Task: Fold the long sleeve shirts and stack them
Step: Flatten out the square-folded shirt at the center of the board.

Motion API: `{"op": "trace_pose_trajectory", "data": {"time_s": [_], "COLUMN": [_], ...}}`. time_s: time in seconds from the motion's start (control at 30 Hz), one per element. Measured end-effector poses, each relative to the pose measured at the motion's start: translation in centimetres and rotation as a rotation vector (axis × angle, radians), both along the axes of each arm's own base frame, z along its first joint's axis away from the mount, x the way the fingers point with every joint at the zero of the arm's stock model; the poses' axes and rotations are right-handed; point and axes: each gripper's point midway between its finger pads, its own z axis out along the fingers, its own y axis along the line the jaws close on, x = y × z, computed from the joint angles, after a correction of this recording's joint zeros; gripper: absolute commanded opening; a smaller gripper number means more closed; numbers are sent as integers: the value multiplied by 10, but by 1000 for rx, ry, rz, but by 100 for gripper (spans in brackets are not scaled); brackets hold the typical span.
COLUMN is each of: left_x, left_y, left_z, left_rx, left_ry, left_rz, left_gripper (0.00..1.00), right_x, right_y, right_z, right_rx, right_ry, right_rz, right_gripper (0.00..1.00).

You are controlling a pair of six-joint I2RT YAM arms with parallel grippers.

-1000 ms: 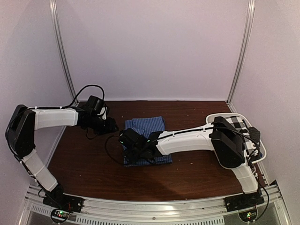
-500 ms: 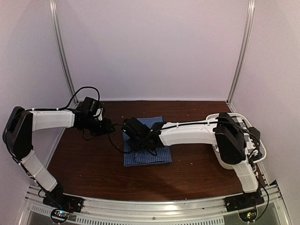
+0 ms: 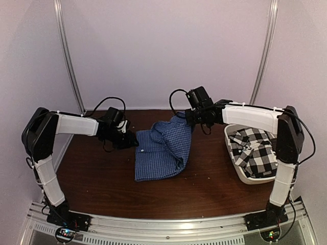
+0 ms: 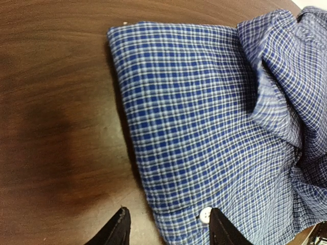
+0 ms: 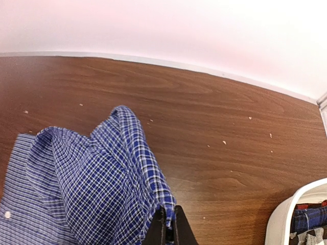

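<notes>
The blue gingham shirt (image 3: 161,150) lies folded in the middle of the brown table, its far right part lifted off the wood. My right gripper (image 3: 190,121) is shut on that raised edge of the blue shirt (image 5: 92,189), which drapes down to the left from the pinched fold. At the shirt's left side my left gripper (image 3: 134,142) stands open, its fingertips (image 4: 118,229) straddling the folded corner near a white button (image 4: 205,215). The black-and-white checked shirt (image 3: 255,148) lies crumpled in the white tub (image 3: 245,176) at the right.
The tub's white rim (image 5: 291,209) shows at the lower right of the right wrist view. White walls and metal posts (image 3: 69,66) close in the table at the back and sides. Small crumbs dot the wood behind the shirt.
My right arm has shut on the blue shirt and swung up and back to the far right, pulling one layer up. The left gripper has moved right to the shirt's left corner.
</notes>
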Motion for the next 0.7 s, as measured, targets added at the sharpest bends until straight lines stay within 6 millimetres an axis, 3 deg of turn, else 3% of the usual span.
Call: {"op": "trace_pose_trajectory", "data": {"time_s": [0.1,0.3,0.5,0.7], "left_x": [5,7,3,-9], "left_y": [-15,-37,-47,-50], "left_z": [-8,-29,-34,-32], "left_rx": [3,44,87,122], "left_ry": [1,19,8,-3], "left_rz": [-27,-70,-77,-73], "left_gripper": [53,43,1,0], "right_x": [7,18,36,55], "right_y": [-24,-38,-47,-45], "right_z": [-22,-33,-53,-64], "right_rx": [-24,-16,-19,-19], "right_ry": [44,70,98,103], "right_rz": [-38,-57,-78,-76], "right_gripper": [0,0,0,0]}}
